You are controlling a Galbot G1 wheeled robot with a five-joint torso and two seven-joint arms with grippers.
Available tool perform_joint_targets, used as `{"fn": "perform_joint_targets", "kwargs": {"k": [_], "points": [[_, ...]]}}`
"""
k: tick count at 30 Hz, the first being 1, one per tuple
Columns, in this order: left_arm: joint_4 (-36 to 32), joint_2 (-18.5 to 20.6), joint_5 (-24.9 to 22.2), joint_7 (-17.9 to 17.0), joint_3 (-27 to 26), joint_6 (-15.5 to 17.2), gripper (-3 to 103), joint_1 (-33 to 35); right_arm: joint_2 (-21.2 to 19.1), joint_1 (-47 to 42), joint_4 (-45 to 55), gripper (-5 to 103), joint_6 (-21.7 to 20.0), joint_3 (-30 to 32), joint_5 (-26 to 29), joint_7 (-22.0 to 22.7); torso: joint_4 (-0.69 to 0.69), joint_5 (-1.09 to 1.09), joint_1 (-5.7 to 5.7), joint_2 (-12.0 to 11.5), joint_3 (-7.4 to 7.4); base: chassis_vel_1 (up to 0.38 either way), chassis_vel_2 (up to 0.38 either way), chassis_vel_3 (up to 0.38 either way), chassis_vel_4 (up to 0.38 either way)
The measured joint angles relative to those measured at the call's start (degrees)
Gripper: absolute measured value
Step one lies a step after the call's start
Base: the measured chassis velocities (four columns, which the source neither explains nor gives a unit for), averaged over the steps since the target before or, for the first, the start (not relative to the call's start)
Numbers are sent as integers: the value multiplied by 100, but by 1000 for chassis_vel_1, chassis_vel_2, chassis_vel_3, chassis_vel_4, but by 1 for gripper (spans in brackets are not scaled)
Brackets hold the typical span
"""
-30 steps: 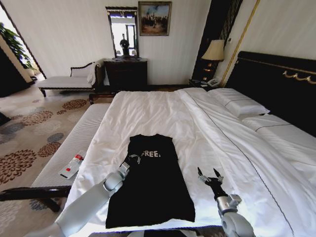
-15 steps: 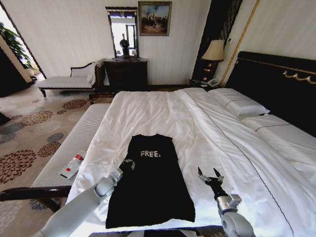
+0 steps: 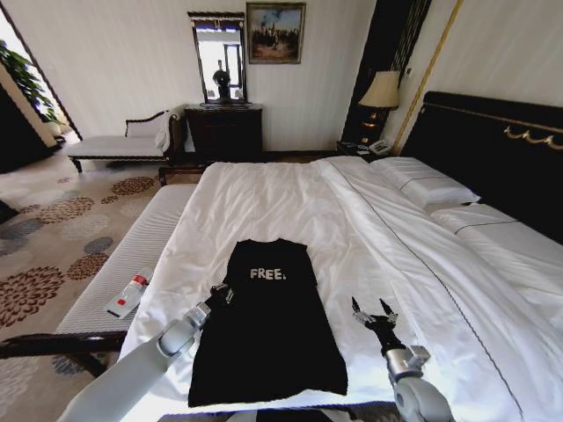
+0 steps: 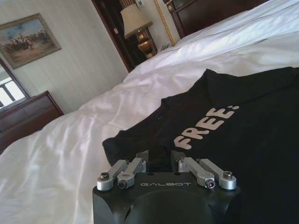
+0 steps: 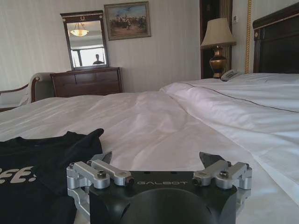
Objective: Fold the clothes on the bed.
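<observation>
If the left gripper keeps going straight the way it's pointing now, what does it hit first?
Most likely the T-shirt: the left gripper points at its near sleeve edge, open, just short of the fabric, with the bed sheet underneath. Exact gap is unclear.

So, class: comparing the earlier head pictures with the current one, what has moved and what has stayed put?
The left tool has pulled back from beside the "FREE" lettering to the left edge of the T-shirt, with nothing in it. The T-shirt still lies flat on the bed, and the right tool stays open over the sheet to its right.
</observation>
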Motion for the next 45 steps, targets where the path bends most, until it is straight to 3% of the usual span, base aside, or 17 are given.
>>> {"fn": "perform_joint_targets", "kwargs": {"k": [3, 9, 12, 14, 18, 28, 31, 45], "points": [[-192, 65, 124, -11, -216, -87, 45, 192, 7, 25, 10, 100, 0, -43, -8, 1, 0, 0, 0, 0, 0, 0, 0, 0, 0], [-380, 212, 467, 11, -554, -237, 61, 617, 18, 4, 42, 100, -1, -33, -8, 3, 0, 0, 0, 0, 0, 0, 0, 0, 0], [-471, 327, 754, 47, -662, -348, 77, 883, 31, -5, 45, 100, 1, -19, -7, -2, 0, 0, 0, 0, 0, 0, 0, 0, 0], [-469, 331, 802, 48, -683, -361, 77, 920, 38, -6, 45, 100, 3, -19, -7, -4, 1, 0, 0, 0, 0, 0, 0, 0, 0], [-225, 233, 957, -4, -808, -406, 97, 1033, 79, -14, 45, 100, 19, -23, -12, -16, -1, -1, 0, 0, 1, 0, 0, 0, 0], [353, -217, 976, -129, -787, -402, 100, 819, 52, -32, 45, 100, 47, 15, 8, -42, -1, -1, 0, 0, 1, 0, 0, 0, 0], [810, -648, 988, -163, -588, -359, 100, 416, 31, -31, 31, 100, 52, 38, 40, -46, -1, 0, 0, 0, 1, 0, 0, 0, 0], [1153, -866, 726, -374, -873, -341, 100, 326, 28, -5, -27, 100, 76, 44, 77, -62, -1, 1, 0, 0, 0, 0, 0, 0, 0]]}}
